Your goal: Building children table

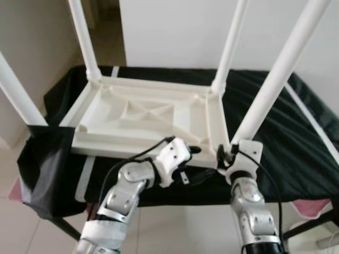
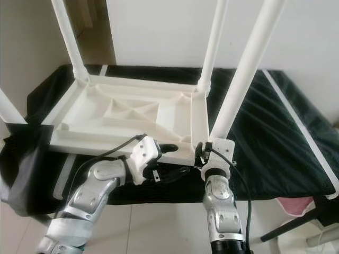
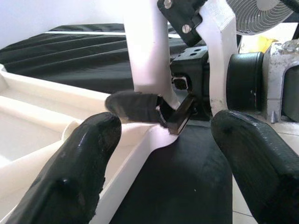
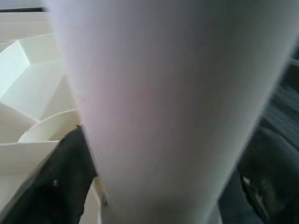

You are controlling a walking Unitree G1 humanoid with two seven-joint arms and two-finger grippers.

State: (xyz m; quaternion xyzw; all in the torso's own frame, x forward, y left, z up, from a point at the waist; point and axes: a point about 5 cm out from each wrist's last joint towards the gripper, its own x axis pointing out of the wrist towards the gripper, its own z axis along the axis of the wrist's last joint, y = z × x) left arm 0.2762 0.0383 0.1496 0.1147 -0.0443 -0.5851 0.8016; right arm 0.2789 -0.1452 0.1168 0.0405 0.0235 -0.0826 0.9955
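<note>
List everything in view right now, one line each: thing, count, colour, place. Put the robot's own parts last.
Tabletop: one, white, lying upside down on the black surface, ribbed underside up.
Table legs: four, white, standing up from the tabletop's corners; the near right leg is at the right gripper.
Black cloth-covered surface: one, black with white edging, under the tabletop.
Fan: one, grey grille, partly seen in the left wrist view.
Floor: pale tiles, below the surface's near edge.
Left gripper: one, black fingers, open, at the tabletop's near edge beside the near right corner.
Right gripper: one, black fingers either side of the near right leg's base.
</note>
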